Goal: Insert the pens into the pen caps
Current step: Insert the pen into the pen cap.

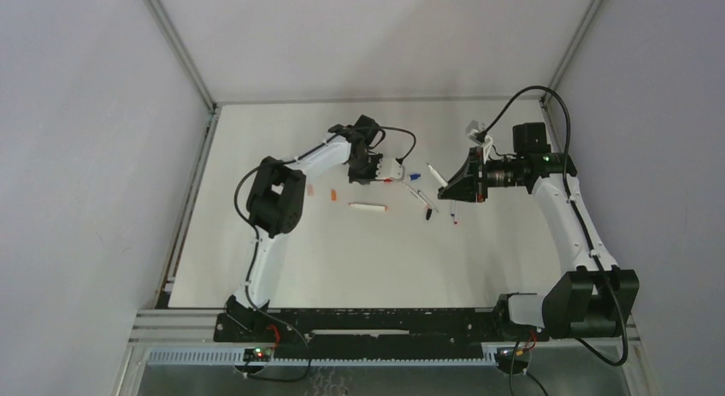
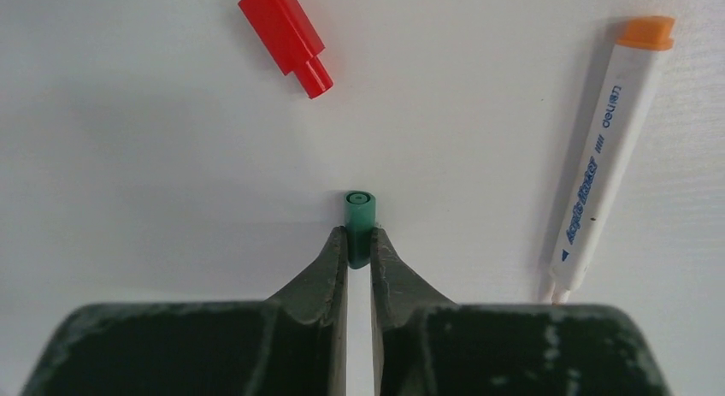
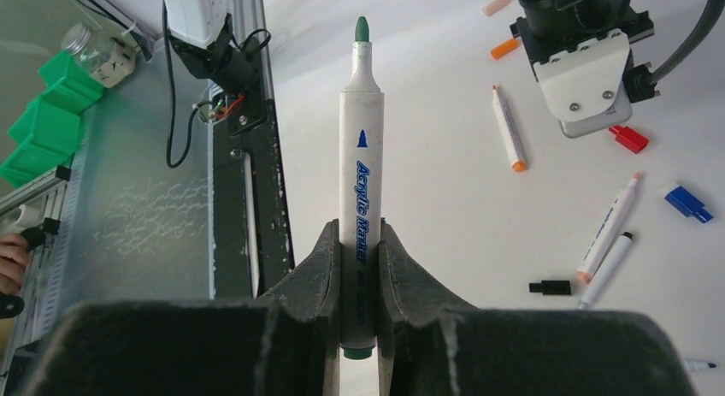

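My left gripper (image 2: pixel 359 238) is shut on a green pen cap (image 2: pixel 359 209) held just above the table; in the top view it (image 1: pixel 376 169) is at the table's far middle. A red cap (image 2: pixel 285 38) and a white pen with an orange end (image 2: pixel 609 156) lie beyond it. My right gripper (image 3: pixel 360 233) is shut on a white pen with a green tip (image 3: pixel 361 148), tip pointing away from the wrist; in the top view it (image 1: pixel 449 191) hangs right of centre. Three more pens (image 3: pixel 609 227), a blue cap (image 3: pixel 688 202) and a black cap (image 3: pixel 550 286) lie on the table.
Two orange caps (image 1: pixel 333 193) and a pen (image 1: pixel 368 207) lie left of centre. The left arm's wrist (image 3: pixel 590 62) hangs near the red cap (image 3: pixel 628 138). A metal rail (image 3: pixel 248 156), green bins (image 3: pixel 43 114) and a jar stand at the table's near edge.
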Available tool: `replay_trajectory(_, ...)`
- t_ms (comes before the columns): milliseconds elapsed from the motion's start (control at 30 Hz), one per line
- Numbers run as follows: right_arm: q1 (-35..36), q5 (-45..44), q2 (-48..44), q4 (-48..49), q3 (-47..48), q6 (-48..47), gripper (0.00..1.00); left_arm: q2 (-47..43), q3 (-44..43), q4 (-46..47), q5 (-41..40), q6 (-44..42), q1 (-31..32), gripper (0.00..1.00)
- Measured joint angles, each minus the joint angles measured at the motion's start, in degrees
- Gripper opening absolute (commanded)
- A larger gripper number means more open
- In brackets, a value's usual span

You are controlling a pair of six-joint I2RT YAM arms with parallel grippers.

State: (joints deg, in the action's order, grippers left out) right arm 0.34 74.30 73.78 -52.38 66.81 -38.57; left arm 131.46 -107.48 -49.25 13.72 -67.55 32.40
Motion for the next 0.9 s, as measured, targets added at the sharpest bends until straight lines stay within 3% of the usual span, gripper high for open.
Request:
replay_trajectory(367,-1.55,0.83,-0.28,-0.20,0.00,-0.17,0.00,-0.42,0.02,-2.40,-3.72,13.18,1.66,0.06)
replay_trajectory(667,-1.66,1.68,-0.31,-0.61,0.00,-0.22,0.00,-0.48,0.13,-3.23,-10.93,35.87,2.49,0.08)
replay_trajectory(700,-1.66,1.70,-0.33,-0.70,0.00,-0.37,0.00,-0.50,0.13,-3.23,-12.98,43.71,2.43,0.08)
replay_trajectory(900,-1.66,2.03,-0.33,-1.03,0.00,-0.68,0.00,-1.40,1.81,-2.05,-15.04,58.86,1.49,0.12)
